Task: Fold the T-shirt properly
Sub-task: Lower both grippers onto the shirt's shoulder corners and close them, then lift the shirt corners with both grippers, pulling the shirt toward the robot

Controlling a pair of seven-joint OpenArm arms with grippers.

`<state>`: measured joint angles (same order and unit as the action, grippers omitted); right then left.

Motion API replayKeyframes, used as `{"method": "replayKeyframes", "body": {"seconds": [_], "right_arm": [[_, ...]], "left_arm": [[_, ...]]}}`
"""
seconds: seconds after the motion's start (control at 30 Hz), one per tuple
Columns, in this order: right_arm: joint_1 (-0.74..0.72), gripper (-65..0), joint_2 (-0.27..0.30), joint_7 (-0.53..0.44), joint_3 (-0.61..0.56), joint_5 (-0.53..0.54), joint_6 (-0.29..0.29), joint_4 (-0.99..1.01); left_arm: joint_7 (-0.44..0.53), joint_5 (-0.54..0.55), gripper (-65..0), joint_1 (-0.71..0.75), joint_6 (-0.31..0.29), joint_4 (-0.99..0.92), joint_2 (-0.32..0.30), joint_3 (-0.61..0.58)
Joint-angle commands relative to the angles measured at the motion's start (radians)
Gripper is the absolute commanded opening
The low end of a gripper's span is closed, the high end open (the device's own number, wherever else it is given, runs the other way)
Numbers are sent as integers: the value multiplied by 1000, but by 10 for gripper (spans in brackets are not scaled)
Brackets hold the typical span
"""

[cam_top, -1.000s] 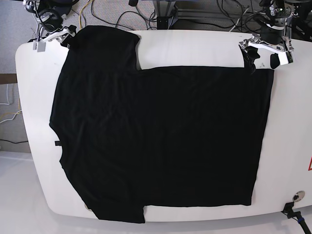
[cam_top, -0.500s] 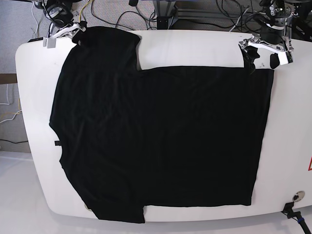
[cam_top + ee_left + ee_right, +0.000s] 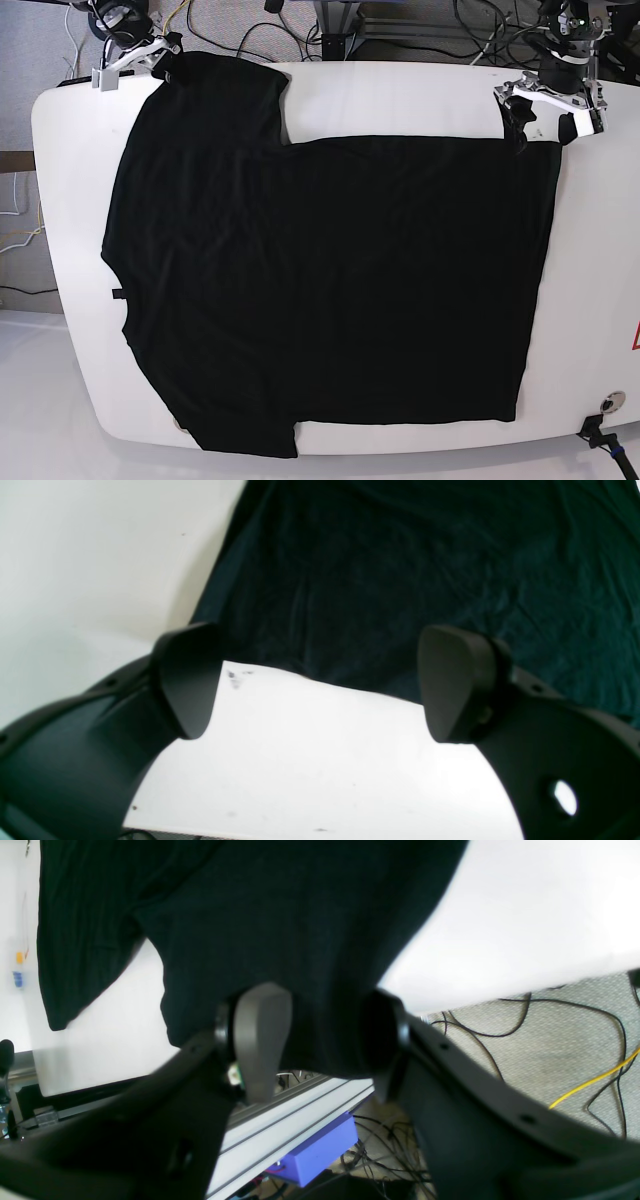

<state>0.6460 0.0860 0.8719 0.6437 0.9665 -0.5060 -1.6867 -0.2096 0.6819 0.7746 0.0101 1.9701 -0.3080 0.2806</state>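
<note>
Fabric of the black T-shirt (image 3: pixel 320 280) covers most of the white tabletop (image 3: pixel 400 95), spread flat, with one sleeve reaching the far corner on the base view's left and the hem running along the edge on that view's right. At that far corner the right gripper (image 3: pixel 320 1040) has its two fingers around the sleeve's edge: the wrist view shows cloth filling the gap between them, not yet pinched, and part of the sleeve hanging past the tabletop's edge above the cabled floor (image 3: pixel 550 1040). The base view shows this gripper (image 3: pixel 160 62) only as a small shape at the sleeve's tip. The left gripper (image 3: pixel 320 680) is spread wide over bare tabletop at the hem's far corner, holding nothing; the hem's edge lies just beyond its fingertips. In the base view it (image 3: pixel 545 108) sits at that hem corner.
</note>
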Motion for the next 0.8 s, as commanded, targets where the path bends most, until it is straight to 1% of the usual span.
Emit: {"method": "replayKeyframes", "body": {"seconds": [0.0, 0.07, 0.37, 0.4, 0.43, 0.47, 0.53, 0.7, 0.77], "right_arm": [[8, -371, -1, 25, -22, -37, 16, -2], [5, -371, -9, 25, -32, -37, 19, -2], [-5, -378, -9, 25, -34, -37, 19, 1], [-5, -401, -9, 25, -34, -37, 19, 1], [-13, -444, -9, 25, -34, -37, 19, 1], [-19, -502, -9, 25, -34, -37, 19, 3], [-25, -650, -9, 25, -34, -39, 19, 3], [-50, -650, -5, 25, -34, -40, 23, 3], [-53, -650, -2, 25, -34, -40, 23, 3]], "left_arm": [[28, 2, -72, 6, -6, 18, -10, 6], [28, 2, -72, 6, -6, 18, -10, 6], [28, 0, -72, 6, -6, 18, -12, 6], [28, 0, -72, 4, -6, 18, -12, 6], [28, 0, -72, 4, -6, 18, -12, 6], [28, 0, -72, 4, -6, 18, -12, 6], [28, 0, -72, 4, -6, 18, -12, 6], [28, 8, -72, 4, -6, 18, -12, 15], [6, 55, -72, 4, -6, 18, -12, 47]]}}
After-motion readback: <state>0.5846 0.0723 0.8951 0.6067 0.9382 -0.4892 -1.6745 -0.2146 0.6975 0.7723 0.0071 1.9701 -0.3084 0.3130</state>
